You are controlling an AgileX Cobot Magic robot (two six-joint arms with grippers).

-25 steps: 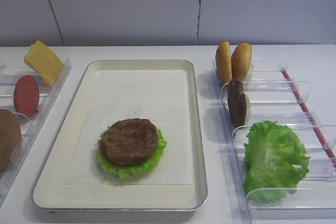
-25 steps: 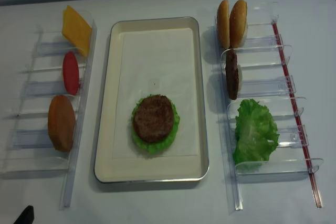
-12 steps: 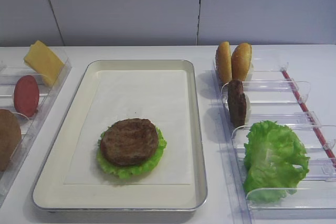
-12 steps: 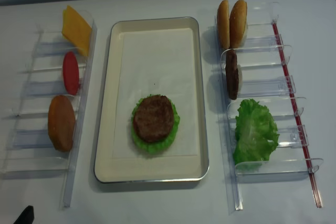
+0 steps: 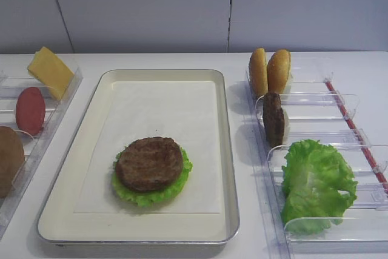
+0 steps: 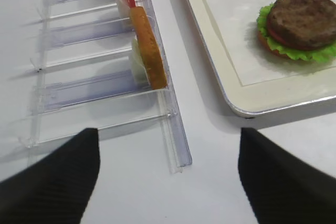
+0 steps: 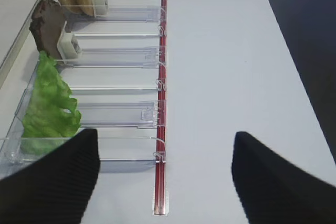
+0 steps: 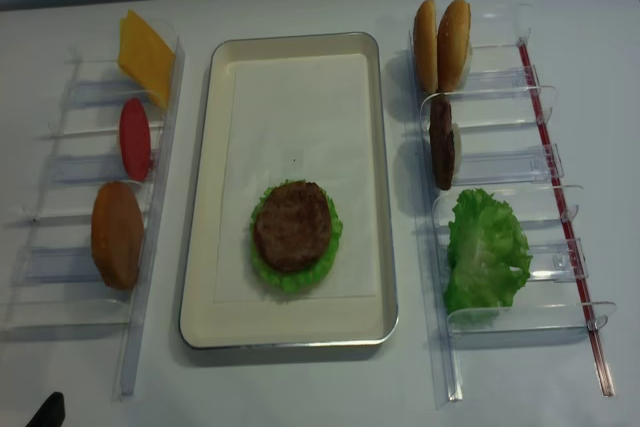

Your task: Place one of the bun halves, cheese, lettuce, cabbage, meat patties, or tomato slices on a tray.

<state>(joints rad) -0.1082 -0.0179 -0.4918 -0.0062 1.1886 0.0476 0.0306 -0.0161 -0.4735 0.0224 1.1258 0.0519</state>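
Note:
The cream tray [image 8: 203, 197] lies in the middle. On its liner a meat patty [image 8: 292, 225] rests on lettuce [image 8: 290, 279], and a red edge shows beneath it in the left wrist view. Two bun halves [image 8: 443, 42], another patty [image 8: 441, 143] and loose lettuce [image 8: 485, 250] stand in the right holder. Cheese [image 8: 146, 55], a tomato slice [image 8: 134, 139] and a bun half [image 8: 117, 234] stand in the left one. My left gripper [image 6: 168, 182] hangs open over bare table near the left holder's end. My right gripper [image 7: 165, 177] hangs open over the right holder's near end, holding nothing.
Clear plastic holders [image 8: 60, 277] [image 8: 520, 317] flank the tray. A red strip [image 7: 160, 129] runs along the right holder's outer side. The table's right edge [image 7: 294, 51] drops to a dark floor. A grey wall [image 5: 182, 4] stands behind.

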